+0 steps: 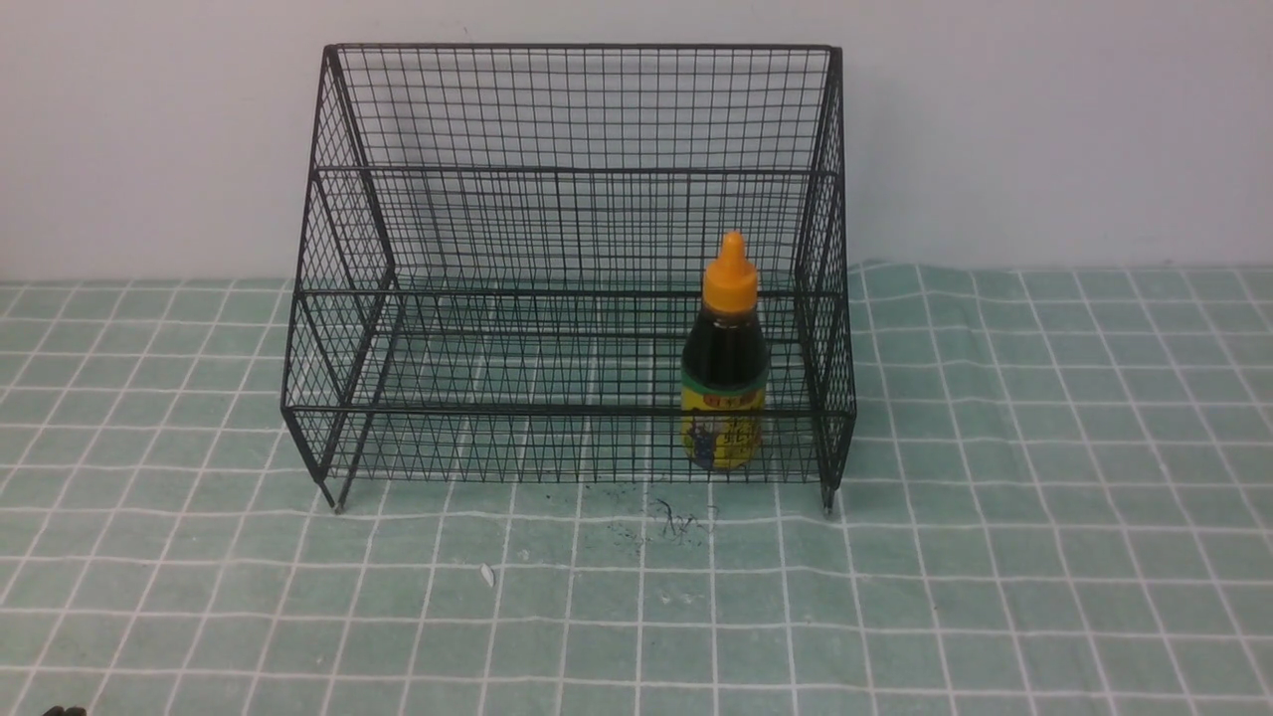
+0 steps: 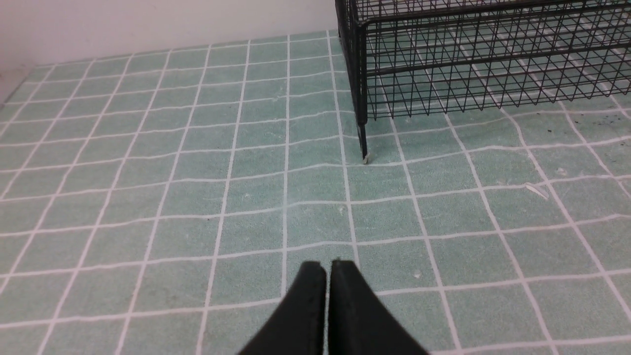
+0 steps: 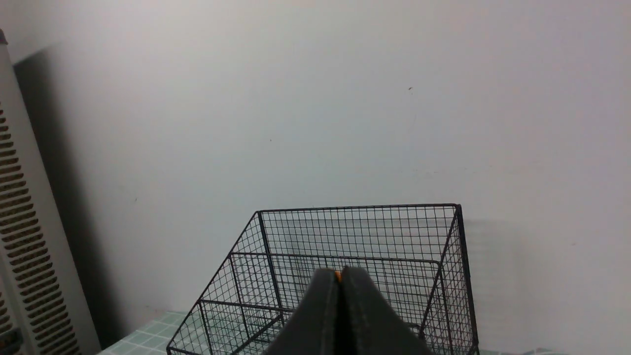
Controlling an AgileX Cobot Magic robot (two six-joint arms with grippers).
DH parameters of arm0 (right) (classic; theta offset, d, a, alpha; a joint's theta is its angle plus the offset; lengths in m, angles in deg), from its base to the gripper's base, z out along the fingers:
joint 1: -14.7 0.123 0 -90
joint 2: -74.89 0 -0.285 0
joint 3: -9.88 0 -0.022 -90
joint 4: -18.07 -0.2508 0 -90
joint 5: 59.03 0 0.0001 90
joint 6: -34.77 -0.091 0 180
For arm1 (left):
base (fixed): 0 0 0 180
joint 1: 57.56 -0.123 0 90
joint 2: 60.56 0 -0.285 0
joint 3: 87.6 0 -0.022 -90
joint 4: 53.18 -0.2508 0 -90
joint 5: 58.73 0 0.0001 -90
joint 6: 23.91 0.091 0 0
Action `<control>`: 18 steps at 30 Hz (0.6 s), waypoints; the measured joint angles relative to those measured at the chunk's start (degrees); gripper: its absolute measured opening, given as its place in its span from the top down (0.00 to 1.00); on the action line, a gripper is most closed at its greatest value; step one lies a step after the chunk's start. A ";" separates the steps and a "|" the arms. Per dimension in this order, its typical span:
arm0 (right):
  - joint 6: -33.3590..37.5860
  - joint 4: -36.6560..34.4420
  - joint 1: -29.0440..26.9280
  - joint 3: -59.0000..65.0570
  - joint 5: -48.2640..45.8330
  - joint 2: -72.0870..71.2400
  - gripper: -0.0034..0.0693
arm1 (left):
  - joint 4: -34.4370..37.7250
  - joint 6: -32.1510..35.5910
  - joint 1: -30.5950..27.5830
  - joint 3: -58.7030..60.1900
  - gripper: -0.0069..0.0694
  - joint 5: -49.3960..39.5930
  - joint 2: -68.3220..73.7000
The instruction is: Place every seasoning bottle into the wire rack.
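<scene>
Since the seasoning bottle (image 1: 724, 378) is standing upright in the lower tier of the wire rack (image 1: 577, 169), toward its right end, I'm judging this placement done and I'm advising wide, slow moves clear of the wire. The right tool (image 3: 340, 276) is sitting pinched shut and empty, well apart from the bottle. The left tool (image 2: 328, 268) is hovering shut over the worktop (image 2: 148, 197).

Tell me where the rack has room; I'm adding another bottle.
In the wire rack, the lower tier is bare from the left wall to the seasoning bottle, which crowds the right end. The upper tier is bare across; so is the cloth in front.
</scene>
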 joint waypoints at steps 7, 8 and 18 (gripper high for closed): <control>5.70 0.05 -5.44 7.51 0.19 0.00 0.97 | 0.00 0.00 0.00 0.00 0.92 0.00 0.00; 5.96 0.05 -8.21 9.80 0.19 0.00 0.97 | 0.00 0.00 0.00 0.00 0.92 0.00 0.00; 6.38 1.85 -26.17 23.80 -0.80 0.08 0.97 | 0.00 0.00 0.00 0.00 0.92 0.00 0.00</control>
